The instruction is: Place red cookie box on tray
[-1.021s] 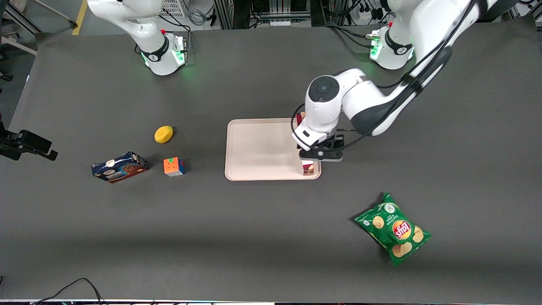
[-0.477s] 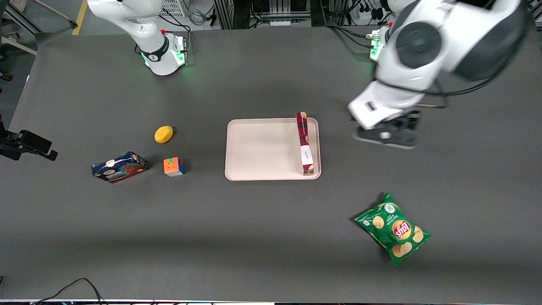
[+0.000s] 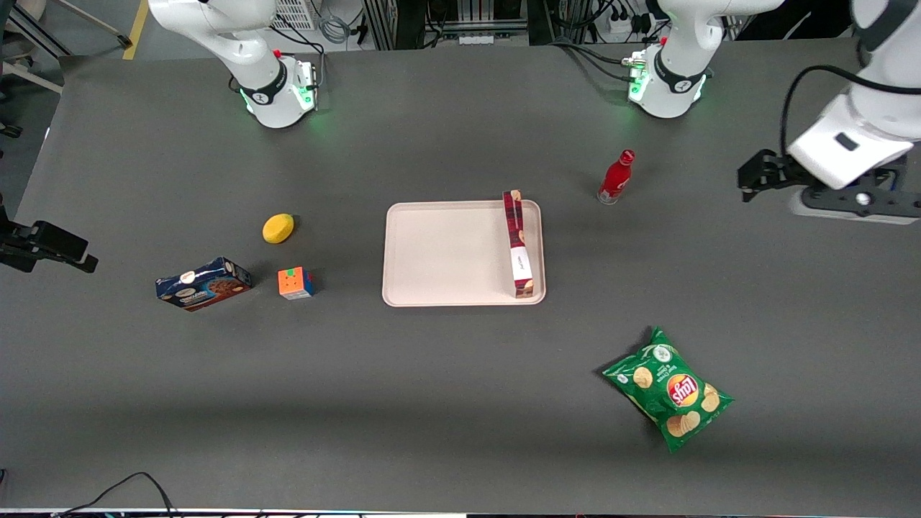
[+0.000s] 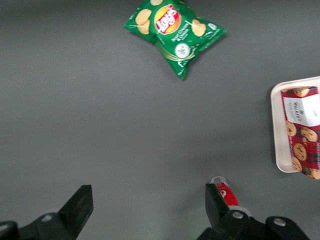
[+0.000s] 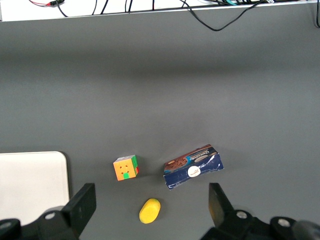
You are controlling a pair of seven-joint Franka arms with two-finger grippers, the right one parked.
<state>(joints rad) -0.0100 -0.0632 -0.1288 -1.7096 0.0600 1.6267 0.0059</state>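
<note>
Gripper withdrawn, red cookie box well apart.

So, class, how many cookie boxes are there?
2. The red cookie box lies on the tray; the blue cookie box sits beside the puzzle cube.

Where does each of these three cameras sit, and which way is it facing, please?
Front view: high above the table, looking down on the tray, red box and both arm bases; the gripper hangs open toward the working arm's end.
Left wrist view: on the working arm, looking down past its fingers at the chips and bottle.
Right wrist view: on the parked arm, facing down at the cube, blue box and lemon.
Shared: all three show the tray.
</note>
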